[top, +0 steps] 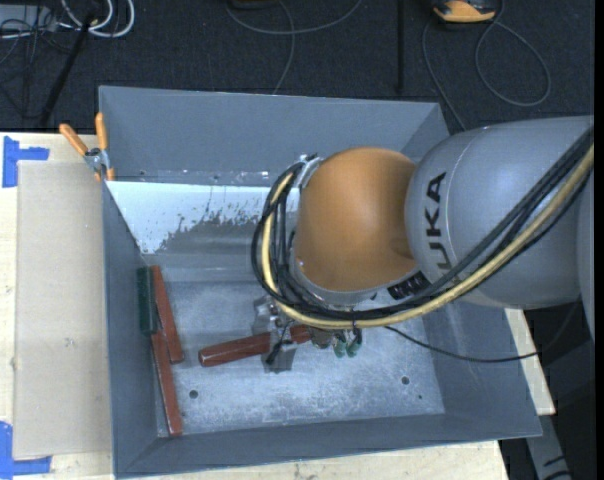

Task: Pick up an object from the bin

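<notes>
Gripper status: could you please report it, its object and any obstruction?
Gripper over short red-brown bar, bin centre. Long brown strip, green piece at left wall, apart.

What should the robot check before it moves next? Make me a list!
1. Gripper at a thing: ok. The gripper is at the right end of the red-brown stick in the middle of the bin floor.
2. Stick free: ok. It lies flat with nothing on top.
3. Neighbours out of the way: ok. The long red-brown strip and the dark green stick lie by the left wall.
4. Room around: ok. The gripper is away from the bin walls.
5. Stick really gripped: cannot tell. The arm's orange cover blocks the view.
</notes>
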Robot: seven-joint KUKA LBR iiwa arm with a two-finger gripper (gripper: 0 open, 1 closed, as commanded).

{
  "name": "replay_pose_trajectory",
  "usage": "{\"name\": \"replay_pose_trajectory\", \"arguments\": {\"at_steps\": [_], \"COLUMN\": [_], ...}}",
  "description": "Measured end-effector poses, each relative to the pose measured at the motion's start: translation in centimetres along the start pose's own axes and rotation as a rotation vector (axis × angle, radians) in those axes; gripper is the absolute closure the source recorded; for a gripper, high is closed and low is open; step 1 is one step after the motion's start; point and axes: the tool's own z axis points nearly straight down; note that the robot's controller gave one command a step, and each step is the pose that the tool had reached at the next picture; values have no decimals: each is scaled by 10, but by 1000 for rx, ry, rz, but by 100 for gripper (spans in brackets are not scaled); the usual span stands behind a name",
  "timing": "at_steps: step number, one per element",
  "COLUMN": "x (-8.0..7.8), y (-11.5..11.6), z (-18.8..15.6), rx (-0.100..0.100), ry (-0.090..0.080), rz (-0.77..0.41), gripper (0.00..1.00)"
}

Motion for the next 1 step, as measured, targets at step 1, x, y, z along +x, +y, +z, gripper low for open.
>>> {"name": "replay_pose_trajectory", "arguments": {"at_steps": [1], "x": [-8], "y": [-17], "z": [-59], "rx": [0], "ry": [4], "rz": [-442], "gripper": [100]}}
